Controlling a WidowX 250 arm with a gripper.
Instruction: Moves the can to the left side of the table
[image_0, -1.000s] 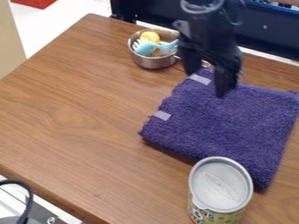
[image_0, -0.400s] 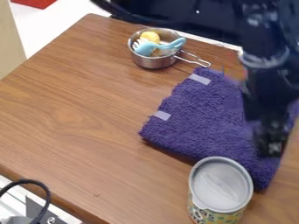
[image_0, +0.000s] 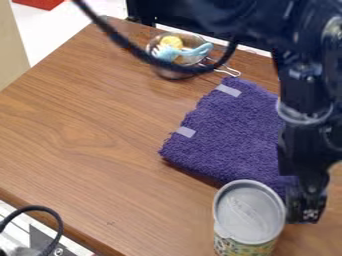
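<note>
Black gripper (image_0: 306, 210) has come down from over the purple towel (image_0: 227, 130) to beside the can (image_0: 248, 215) at the lower right of the frame. Pushing the can to the left looks just begun, though I cannot tell whether the gripper is spread or closed.

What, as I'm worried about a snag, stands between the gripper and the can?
Nothing visible does: the gripper hangs close beside the can, on its right in the view. The purple towel lies low, beyond the can from the camera.
</note>
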